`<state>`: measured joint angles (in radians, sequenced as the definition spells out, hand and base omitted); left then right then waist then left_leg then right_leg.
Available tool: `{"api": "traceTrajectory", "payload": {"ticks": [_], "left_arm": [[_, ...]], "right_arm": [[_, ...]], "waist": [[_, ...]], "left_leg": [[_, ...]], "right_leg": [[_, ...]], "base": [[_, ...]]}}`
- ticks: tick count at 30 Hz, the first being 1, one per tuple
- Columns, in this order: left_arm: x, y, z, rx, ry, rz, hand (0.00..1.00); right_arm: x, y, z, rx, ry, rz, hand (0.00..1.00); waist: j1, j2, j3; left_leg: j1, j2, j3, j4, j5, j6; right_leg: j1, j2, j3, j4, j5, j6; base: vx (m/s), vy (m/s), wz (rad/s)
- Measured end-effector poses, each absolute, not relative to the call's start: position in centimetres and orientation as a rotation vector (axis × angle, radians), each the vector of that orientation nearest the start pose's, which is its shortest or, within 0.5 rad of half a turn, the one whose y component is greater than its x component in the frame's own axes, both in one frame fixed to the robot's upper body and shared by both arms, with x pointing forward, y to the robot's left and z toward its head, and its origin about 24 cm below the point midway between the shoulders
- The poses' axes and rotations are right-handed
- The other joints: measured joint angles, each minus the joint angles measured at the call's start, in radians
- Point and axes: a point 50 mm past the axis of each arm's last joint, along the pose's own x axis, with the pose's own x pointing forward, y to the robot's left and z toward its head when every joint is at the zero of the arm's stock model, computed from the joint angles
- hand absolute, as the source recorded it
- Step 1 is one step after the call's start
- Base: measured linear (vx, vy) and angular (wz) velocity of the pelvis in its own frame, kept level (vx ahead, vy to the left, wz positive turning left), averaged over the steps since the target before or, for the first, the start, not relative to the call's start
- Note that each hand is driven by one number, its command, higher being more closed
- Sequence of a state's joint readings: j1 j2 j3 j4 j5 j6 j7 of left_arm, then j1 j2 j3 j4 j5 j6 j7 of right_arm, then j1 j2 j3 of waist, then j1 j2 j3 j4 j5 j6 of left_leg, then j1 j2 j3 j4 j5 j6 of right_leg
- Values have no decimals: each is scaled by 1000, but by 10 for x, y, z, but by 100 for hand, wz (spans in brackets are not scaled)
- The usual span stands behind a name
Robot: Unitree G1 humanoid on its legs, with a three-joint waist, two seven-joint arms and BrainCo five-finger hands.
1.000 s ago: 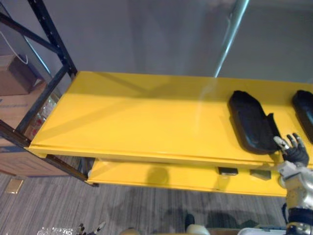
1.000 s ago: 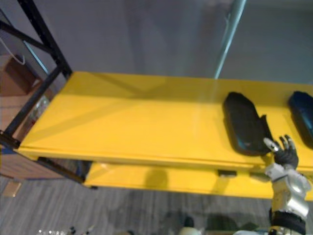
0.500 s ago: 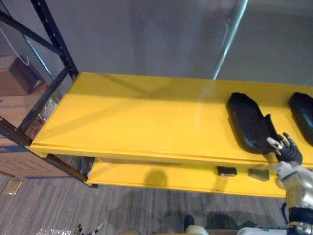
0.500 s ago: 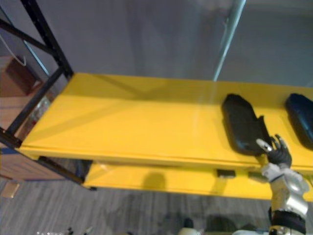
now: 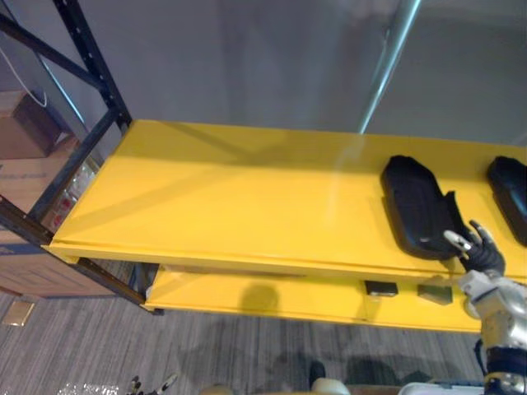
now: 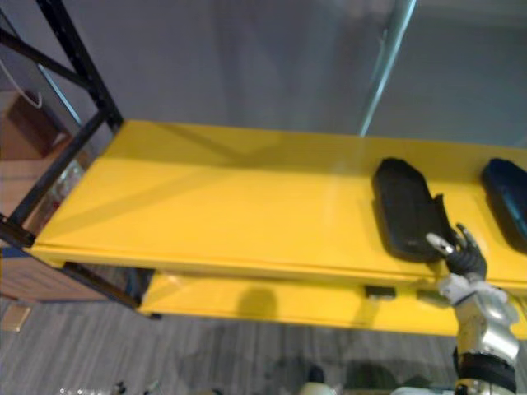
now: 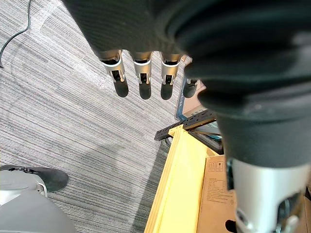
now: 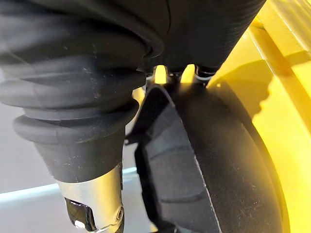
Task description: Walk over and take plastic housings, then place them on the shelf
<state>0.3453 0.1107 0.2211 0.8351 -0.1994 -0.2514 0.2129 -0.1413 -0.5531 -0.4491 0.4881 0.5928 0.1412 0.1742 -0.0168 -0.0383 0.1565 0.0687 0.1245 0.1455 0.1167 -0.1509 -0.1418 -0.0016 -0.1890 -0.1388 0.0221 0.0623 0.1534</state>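
Your right hand [image 5: 475,249] has been edging left along the near end of the black housing [image 5: 416,202], which is lying flat on the yellow shelf [image 5: 206,197] toward its right end, by the front edge. The fingers are loosely spread against the housing's rim, not wrapped round it. You are probably nudging it square or letting go, so this placement looks nearly done. A second housing [image 5: 512,183] is lying at the shelf's right edge. Your left hand [image 7: 141,73] is hanging straight-fingered over the floor.
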Motion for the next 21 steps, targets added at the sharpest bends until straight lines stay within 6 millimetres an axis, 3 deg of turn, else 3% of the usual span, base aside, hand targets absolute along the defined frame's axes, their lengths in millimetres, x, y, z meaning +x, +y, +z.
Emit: {"api": "traceTrajectory", "payload": {"ticks": [6,9,11,13,14,15,17,19,21], "left_arm": [[40,250,-137,-6,880,666,0],[40,250,-137,-6,881,666,0],[37,249,-138,-5,886,663,0],[36,249,-138,-6,887,666,0],[36,249,-138,-18,884,677,0],[36,249,-138,-29,879,687,0],[36,249,-138,-30,872,690,0],[36,249,-137,-29,866,689,0],[35,248,-138,-33,868,689,0]], "right_arm": [[240,-368,48,242,160,-400,0],[238,-375,54,185,114,-541,0],[235,-382,76,65,-40,-726,0],[227,-378,121,-20,-337,-884,0],[221,-373,138,-59,-455,-932,100],[216,-366,152,-102,-568,-972,100],[213,-358,161,-143,-652,-995,100],[211,-347,158,-149,-676,-976,100],[203,-333,141,-129,-646,-933,100]], "waist": [[0,-4,-2],[1,-4,-2],[1,0,-4],[0,5,-5],[-1,5,-4],[-1,3,-4],[-1,-5,-1],[-1,-15,3],[1,-17,3]], "left_leg": [[0,0,0,0,-1,2],[-1,-1,0,5,-4,5],[-22,2,-1,35,-20,6],[-37,3,0,47,-29,5],[-37,5,1,49,-32,6],[-36,6,1,52,-35,5],[-36,6,1,53,-35,5],[-37,6,3,53,-37,6],[-37,7,6,53,-43,5]], "right_leg": [[0,0,0,0,0,0],[0,-1,0,0,-1,1],[-7,-1,1,1,-1,1],[-16,1,4,1,-1,3],[-15,2,6,1,-1,2],[-12,3,7,1,-1,2],[-12,3,9,0,-1,2],[-14,9,11,0,-1,2],[-14,12,15,-3,-2,2]], "base": [[0,0,0],[0,0,0],[-12,5,-2],[-17,10,-4],[0,0,0],[0,0,0],[0,0,0],[0,0,0],[28,6,-3]]}}
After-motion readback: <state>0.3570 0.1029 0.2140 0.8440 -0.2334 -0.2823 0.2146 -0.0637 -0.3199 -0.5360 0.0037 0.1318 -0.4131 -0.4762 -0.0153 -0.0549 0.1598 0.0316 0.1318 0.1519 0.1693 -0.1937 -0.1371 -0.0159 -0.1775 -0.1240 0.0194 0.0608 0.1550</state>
